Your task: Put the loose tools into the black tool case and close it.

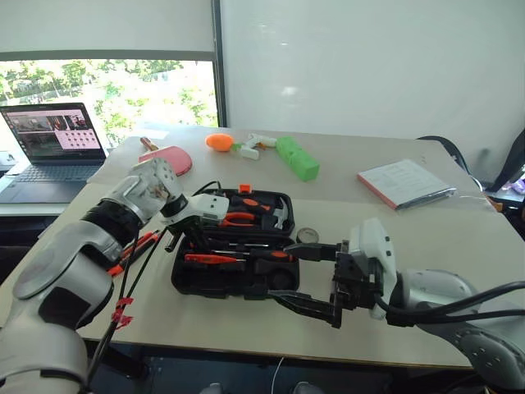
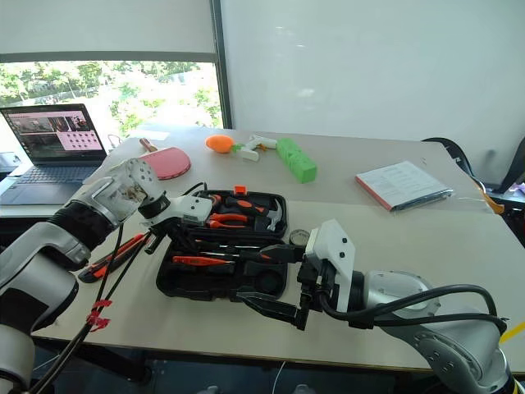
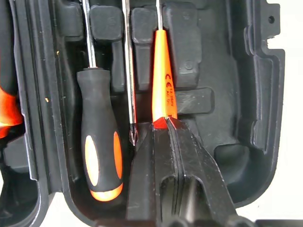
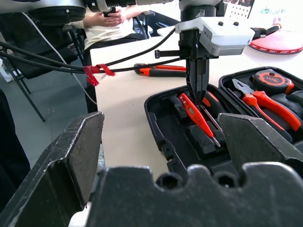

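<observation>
One slim glossy orange-red tool (image 3: 164,80) in ribbed black tool case (image 3: 265,118).

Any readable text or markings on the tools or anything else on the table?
"CE": on the slim orange-red tool in the black tool case.
Small print under it: too small to read.
Laptop screen: too small.
Booklet page: too small.

light: bright daylight from window (image 1: 115,98) | glare: foliage washed out | blur: near hand (image 4: 156,189) soft
</observation>
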{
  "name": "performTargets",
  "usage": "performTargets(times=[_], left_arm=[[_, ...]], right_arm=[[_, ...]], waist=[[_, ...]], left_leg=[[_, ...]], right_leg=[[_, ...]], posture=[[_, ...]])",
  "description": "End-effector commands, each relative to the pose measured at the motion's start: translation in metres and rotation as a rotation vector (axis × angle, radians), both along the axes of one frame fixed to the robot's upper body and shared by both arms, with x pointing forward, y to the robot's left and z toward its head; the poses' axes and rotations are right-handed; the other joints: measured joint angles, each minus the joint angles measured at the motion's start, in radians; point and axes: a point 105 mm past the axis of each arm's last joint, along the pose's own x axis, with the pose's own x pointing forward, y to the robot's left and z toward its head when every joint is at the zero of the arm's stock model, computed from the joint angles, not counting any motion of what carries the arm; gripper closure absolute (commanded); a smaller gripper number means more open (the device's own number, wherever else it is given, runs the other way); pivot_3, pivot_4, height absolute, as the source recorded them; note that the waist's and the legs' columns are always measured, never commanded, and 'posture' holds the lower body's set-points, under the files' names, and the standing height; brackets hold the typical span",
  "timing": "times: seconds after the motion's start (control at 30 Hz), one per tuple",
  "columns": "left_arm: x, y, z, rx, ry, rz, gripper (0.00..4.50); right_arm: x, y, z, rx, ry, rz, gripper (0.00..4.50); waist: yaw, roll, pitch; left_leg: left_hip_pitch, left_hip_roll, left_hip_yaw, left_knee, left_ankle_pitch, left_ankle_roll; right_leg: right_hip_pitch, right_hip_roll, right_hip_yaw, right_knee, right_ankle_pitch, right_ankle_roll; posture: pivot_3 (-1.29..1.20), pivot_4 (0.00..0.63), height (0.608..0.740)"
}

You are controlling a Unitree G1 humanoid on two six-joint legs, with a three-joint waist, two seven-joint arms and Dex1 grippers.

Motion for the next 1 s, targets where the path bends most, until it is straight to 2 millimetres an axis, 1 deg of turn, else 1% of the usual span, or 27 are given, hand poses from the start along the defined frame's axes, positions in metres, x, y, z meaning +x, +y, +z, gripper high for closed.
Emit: performTargets(times=[0.03, 0.27, 0.6, 1.0], left_arm=[[0.001, 0.000, 0.001, 0.004, -0.017, 0.001, 4.47], [-0.001, -0.001, -0.001, 0.002, -0.013, -0.005, 4.47], [0.005, 0.000, -0.006, 0.006, -0.027, 0.018, 4.47], [0.000, 0.006, -0.026, 0.054, -0.013, -0.004, 4.47]], right_arm=[[-0.003, -0.001, 0.008, 0.011, -0.037, 0.005, 0.00], [-0.002, -0.001, 0.008, 0.009, -0.037, 0.006, 0.00], [-0.002, 0.001, 0.008, 0.011, -0.032, 0.009, 0.00], [-0.002, 0.001, 0.008, 0.015, -0.031, 0.008, 0.00]], waist=[[0.000, 0.000, 0.000], [0.000, 0.000, 0.000], [0.000, 0.000, 0.000], [-0.002, 0.001, 0.000]], left_leg=[[0.000, 0.000, 0.000, 0.000, 0.000, 0.000], [0.000, 0.000, 0.000, 0.000, 0.000, 0.000], [0.000, 0.000, 0.001, 0.000, 0.000, 0.000], [0.002, 0.000, 0.001, 0.000, 0.000, 0.000]], right_leg=[[0.000, 0.000, 0.000, 0.000, 0.000, 0.000], [0.000, 0.000, 0.000, 0.000, 0.000, 0.000], [0.000, 0.000, 0.000, 0.000, 0.000, 0.000], [0.002, 0.000, 0.000, 0.000, 0.000, 0.000]], posture=[[0.00, 0.150, 0.738], [0.00, 0.150, 0.738], [0.00, 0.150, 0.738], [0.00, 0.150, 0.738]])
